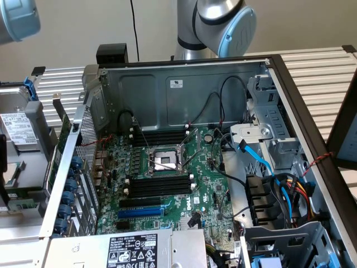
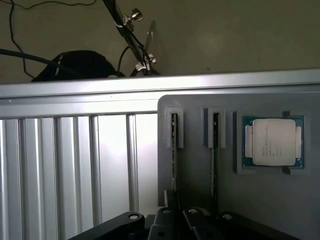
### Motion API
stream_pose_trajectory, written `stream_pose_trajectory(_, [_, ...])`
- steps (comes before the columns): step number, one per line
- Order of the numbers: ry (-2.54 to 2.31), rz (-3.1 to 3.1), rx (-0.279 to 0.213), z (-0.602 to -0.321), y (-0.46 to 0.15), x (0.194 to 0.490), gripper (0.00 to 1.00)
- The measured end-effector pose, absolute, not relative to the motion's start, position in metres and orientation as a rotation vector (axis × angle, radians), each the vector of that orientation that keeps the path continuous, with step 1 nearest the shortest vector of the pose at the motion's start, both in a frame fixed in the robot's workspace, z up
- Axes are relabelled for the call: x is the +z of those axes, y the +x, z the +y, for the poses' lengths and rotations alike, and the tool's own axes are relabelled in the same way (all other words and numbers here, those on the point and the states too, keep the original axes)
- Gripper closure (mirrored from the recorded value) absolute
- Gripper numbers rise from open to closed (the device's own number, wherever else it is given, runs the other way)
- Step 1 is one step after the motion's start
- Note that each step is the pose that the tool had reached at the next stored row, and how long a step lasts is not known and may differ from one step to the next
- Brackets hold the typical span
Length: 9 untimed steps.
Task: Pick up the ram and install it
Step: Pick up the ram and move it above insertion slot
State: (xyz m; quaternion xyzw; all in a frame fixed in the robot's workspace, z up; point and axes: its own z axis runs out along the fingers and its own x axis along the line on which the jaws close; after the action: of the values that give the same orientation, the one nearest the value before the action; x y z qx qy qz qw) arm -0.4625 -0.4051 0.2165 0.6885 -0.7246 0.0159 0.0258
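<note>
Plainly, the ram (image 2: 173, 150) stands on its thin edge in a narrow slot of a matte grey moulded tray (image 2: 195, 165), seen as a dark sliver with a faint green tinge; a second stick (image 2: 215, 150) stands in the slot just beside it; further along, a square CPU (image 2: 272, 142) with a dull silver lid and green rim lies flat in its recess. The gripper (image 2: 176, 220), black and jointed with round pivot pins, sits at the near end of the ram's slot; whether it is open or closed, or has hold of the ram, I cannot tell.

The tray lies on a ribbed aluminium table (image 2: 75, 170), bright and grooved, edged by a smooth rail (image 2: 150, 85); beyond it is a plain beige floor (image 2: 225, 35) with thin black cables (image 2: 132, 35).

In the exterior view an open grey steel case (image 1: 167, 84) lies on its side; its green motherboard (image 1: 206, 184) carries a metal-framed socket (image 1: 164, 160), long black slots (image 1: 159, 184) and a blue slot (image 1: 139, 213); the arm (image 1: 223, 22), silver with a pale blue cap, rises behind.
</note>
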Motion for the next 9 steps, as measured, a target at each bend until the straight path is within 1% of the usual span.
stream_pose_trajectory(9, [2.127,-2.238,0.053,-0.4051,-0.4625,0.2204,0.88])
